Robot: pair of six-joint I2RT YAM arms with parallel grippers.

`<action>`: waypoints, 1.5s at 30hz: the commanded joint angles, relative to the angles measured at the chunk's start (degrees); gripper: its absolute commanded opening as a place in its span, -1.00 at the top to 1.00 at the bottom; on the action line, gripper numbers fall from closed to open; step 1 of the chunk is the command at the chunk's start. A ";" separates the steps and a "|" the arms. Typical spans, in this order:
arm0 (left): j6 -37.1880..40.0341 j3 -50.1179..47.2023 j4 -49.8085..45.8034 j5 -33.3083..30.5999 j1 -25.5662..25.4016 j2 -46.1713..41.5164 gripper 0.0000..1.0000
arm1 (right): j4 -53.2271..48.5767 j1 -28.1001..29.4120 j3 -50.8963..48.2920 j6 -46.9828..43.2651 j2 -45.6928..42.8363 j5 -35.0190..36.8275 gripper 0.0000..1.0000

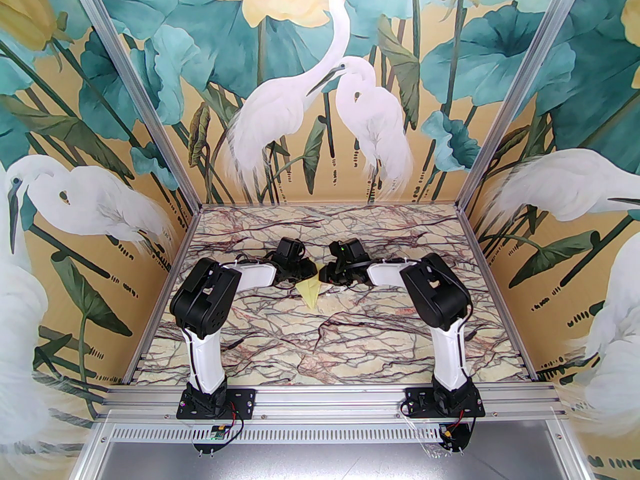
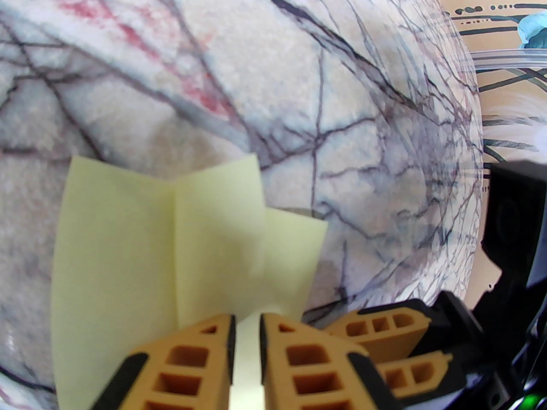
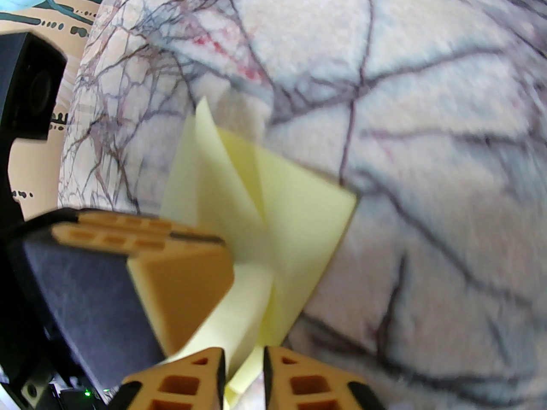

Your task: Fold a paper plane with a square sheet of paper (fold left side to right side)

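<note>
The square sheet of paper is folded into a pale yellow paper plane (image 1: 310, 292) that lies mid-table with its point toward the arms. Its creased flaps spread out in the left wrist view (image 2: 128, 250) and stand up in layers in the right wrist view (image 3: 295, 212). My left gripper (image 1: 305, 274) (image 2: 247, 331) reaches in from the left and is slightly open over the plane's folded layers, also seen from the right wrist (image 3: 222, 250). My right gripper (image 1: 325, 274) (image 3: 242, 357) faces it from the right. Its fingers (image 2: 384, 327) stand slightly apart, with the paper's edge loose in the gap.
The marble-patterned table (image 1: 320, 348) is bounded by painted walls on three sides and an aluminium rail (image 1: 330, 400) at the near edge. Both forearms (image 1: 255, 274) (image 1: 390, 273) stretch inward and nearly meet over the paper.
</note>
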 commanded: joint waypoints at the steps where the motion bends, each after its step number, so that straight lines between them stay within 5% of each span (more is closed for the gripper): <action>1: 0.70 0.14 -0.98 0.11 -0.28 1.66 0.62 | 0.44 0.46 -3.75 1.82 -5.73 3.45 0.57; 10: 0.34 -0.75 0.24 0.43 -0.28 1.01 0.62 | 6.32 5.02 -8.85 8.79 -12.23 2.31 1.00; 21: 0.00 -1.08 0.78 0.79 -0.28 1.00 0.62 | 11.52 8.59 -5.26 18.37 -4.13 -0.63 1.00; 39: -0.36 -1.20 1.33 0.97 -0.29 1.00 0.62 | 16.50 8.51 -10.76 22.49 1.06 -0.64 1.00; 45: -0.62 -1.21 1.35 0.80 -0.28 1.33 0.63 | 11.31 8.55 -9.74 21.38 1.77 -0.57 1.00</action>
